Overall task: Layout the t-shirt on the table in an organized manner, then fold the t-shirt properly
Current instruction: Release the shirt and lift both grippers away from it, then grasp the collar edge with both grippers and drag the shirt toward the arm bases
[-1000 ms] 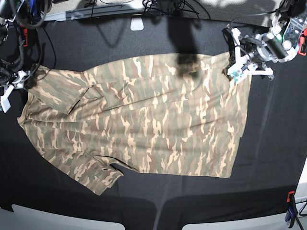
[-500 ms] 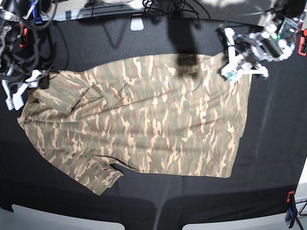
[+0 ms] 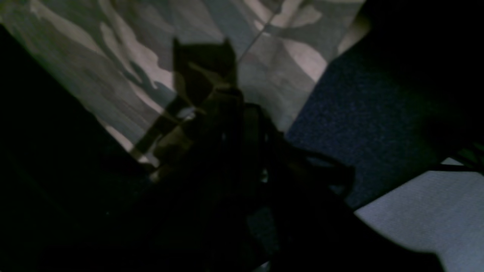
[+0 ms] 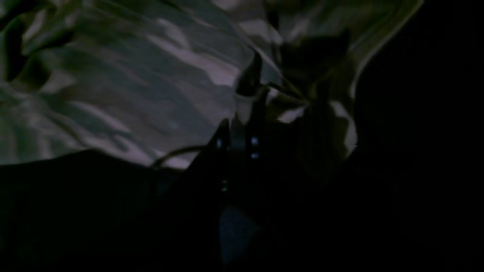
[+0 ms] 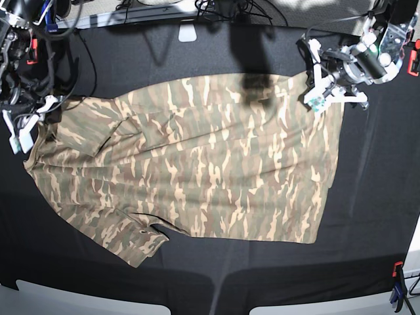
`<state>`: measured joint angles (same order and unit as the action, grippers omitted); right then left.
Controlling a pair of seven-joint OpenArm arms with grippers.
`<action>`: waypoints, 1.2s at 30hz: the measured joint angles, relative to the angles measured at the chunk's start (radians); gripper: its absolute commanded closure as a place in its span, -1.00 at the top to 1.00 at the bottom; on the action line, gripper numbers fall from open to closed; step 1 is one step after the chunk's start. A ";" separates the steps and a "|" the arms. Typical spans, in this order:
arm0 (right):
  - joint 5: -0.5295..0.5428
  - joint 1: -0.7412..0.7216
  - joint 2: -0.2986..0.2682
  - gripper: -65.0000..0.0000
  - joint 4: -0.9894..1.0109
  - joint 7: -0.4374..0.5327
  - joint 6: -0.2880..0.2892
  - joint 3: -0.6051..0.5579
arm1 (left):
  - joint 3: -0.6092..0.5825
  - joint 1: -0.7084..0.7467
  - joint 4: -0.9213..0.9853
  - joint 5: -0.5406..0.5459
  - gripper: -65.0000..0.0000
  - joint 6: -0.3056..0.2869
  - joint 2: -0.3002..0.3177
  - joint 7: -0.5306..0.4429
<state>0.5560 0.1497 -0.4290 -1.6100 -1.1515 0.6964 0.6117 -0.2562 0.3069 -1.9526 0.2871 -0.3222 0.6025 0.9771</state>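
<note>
The camouflage t-shirt [image 5: 197, 170] lies spread flat across the black table [image 5: 367, 197], one sleeve at the front left. My left gripper [image 5: 315, 92] is at the shirt's far right corner. In the left wrist view its dark fingers [image 3: 204, 75] are shut with t-shirt fabric [image 3: 113, 56] bunched at them. My right gripper [image 5: 41, 115] is at the shirt's far left edge. In the dim right wrist view this gripper [image 4: 251, 81] is shut, with a fold of the t-shirt [image 4: 132, 75] drawn up against the tips.
Cables and a white block [image 5: 187, 31] lie along the table's back edge. A red clamp [image 5: 413, 59] is at the far right and a blue clamp [image 5: 396, 289] at the front right corner. The table's pale front edge [image 5: 79, 298] shows below.
My right gripper has moved onto the shirt's left edge and shut on it. The left gripper has shifted slightly to the left, still shut on the right corner.
</note>
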 measured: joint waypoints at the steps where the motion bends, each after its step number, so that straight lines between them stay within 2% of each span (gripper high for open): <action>1: 0.018 0.011 -0.001 -1.00 -0.029 0.005 -0.002 0.000 | 0.000 0.000 0.000 0.000 -1.00 0.000 0.002 0.000; 4: 0.073 0.077 -0.003 -1.00 -0.129 0.009 -0.002 0.000 | 0.000 -0.002 0.000 0.000 -1.00 0.000 0.002 0.000; 14: 0.072 0.372 0.001 -1.00 -0.365 0.005 0.000 0.016 | 0.000 -0.002 0.000 0.000 -1.00 0.000 0.002 0.042; 18: 0.073 0.442 0.048 -1.00 -0.412 0.005 0.000 0.105 | 0.000 -0.002 0.000 0.003 -1.00 0.000 0.002 0.080; 20: 0.076 0.472 0.077 -1.00 -0.429 0.007 0.000 0.170 | 0.000 0.007 0.000 0.003 -1.00 0.037 0.002 0.082; 23: 0.078 0.519 0.114 -1.00 -0.443 0.005 0.000 0.276 | 0.001 0.040 -0.020 0.000 -1.00 0.045 0.003 0.082; 28: 0.084 0.594 0.139 -1.00 -0.460 0.003 0.000 0.398 | 0.001 0.140 -0.128 0.004 -1.00 0.043 0.005 0.095; 32: 0.154 0.653 0.139 -1.00 -0.462 0.000 0.001 0.449 | 0.002 0.216 -0.203 -0.079 -1.00 0.054 0.005 0.117; 36: 0.169 0.728 0.143 -1.00 -0.463 -0.010 0.001 0.461 | 0.002 0.293 -0.212 -0.219 -1.00 0.138 0.005 0.123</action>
<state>0.7246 0.8780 -0.2863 -2.0731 -1.1610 0.6971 1.0729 -0.2543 0.5999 -2.1647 0.0685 -0.1841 0.6071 1.1004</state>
